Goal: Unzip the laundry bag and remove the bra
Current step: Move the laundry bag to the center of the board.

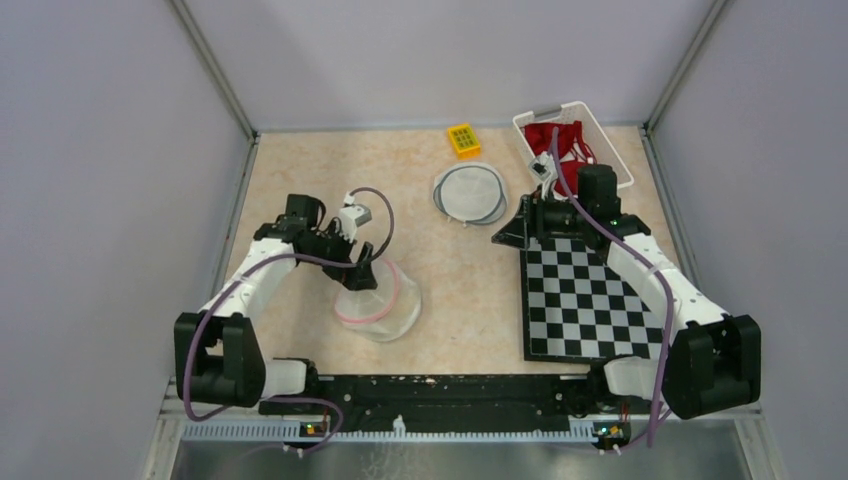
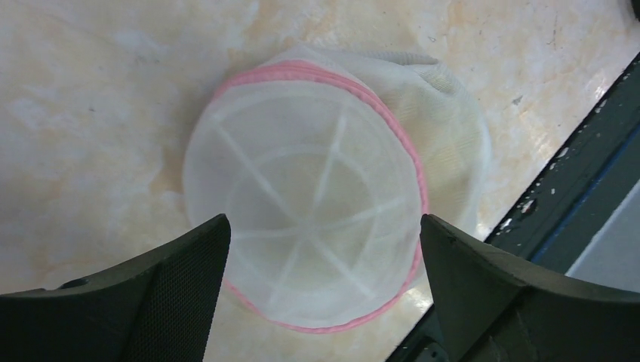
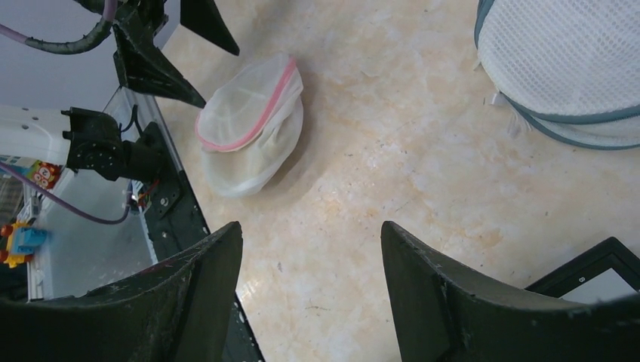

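A white mesh laundry bag (image 1: 380,305) with pink trim lies on the table in front of the left arm. Its round face (image 2: 317,188) shows only white ribs through the mesh, and I see nothing inside it. My left gripper (image 2: 324,222) hangs just above it (image 1: 362,268), open wide and holding nothing. My right gripper (image 3: 311,226) is open and empty over bare table near the checkerboard's far corner (image 1: 508,234), and it sees the pink-trimmed bag (image 3: 249,128) from afar. A red garment with straps (image 1: 560,140), seemingly the bra, lies in a white basket (image 1: 575,107).
A second mesh bag (image 1: 470,193) with grey trim lies at the back centre, also at the right wrist view's top right (image 3: 566,60). A yellow block (image 1: 463,139) sits behind it. A black-and-white checkerboard (image 1: 590,295) covers the right side. The black base rail (image 2: 573,196) runs close beside the pink-trimmed bag.
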`<state>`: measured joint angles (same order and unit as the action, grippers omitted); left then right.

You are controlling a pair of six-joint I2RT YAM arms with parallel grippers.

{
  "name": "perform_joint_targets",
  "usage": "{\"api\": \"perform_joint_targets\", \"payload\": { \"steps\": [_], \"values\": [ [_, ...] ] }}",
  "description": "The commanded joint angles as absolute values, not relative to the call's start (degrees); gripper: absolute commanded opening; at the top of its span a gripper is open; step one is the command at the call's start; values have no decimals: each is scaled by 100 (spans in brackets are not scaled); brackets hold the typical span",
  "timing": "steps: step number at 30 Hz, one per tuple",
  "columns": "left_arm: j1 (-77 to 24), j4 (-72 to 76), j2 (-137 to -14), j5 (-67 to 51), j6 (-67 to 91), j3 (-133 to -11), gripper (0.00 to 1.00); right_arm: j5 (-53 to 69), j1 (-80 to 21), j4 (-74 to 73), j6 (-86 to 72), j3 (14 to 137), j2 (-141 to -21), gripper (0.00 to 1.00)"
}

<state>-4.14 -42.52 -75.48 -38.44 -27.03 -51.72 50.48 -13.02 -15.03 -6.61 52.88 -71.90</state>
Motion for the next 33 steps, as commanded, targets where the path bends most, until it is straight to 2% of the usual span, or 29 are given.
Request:
{"api": "perform_joint_targets", "payload": {
  "steps": [1, 6, 10, 13, 17, 27, 33],
  "values": [
    [-676, -3819, -7273, -3296, -1297, -5010, 99, 4952, -1345, -1376, -564, 5221, -7080, 67],
    [-1086, -3800, -7633, -3025, -1138, -5056, 99, 4852, -1345, -1601, -474, 5464, -7168, 67],
    [-1805, -4134, -8466, -3188, -1403, -5326, 99, 4646, -1345, -1623, -387, 5427, -7037, 67],
    [-2043, -4562, -9312, -3312, -1874, -5695, 99, 4604, -1345, -1702, -330, 5394, -6935, 67],
    [-2160, -4583, -9752, -3044, -2601, -6049, 99, 4533, -1345, -1716, -319, 5377, -6828, 67],
    [-2664, -4620, -9957, -2136, -6315, -6165, 89, 4566, -1347, -1671, -373, 5410, -6968, 67],
    [-2913, -5029, -9710, -2038, -8614, -6190, 88, 4544, -1345, -1681, -353, 5404, -6978, 67]
  ]
}}
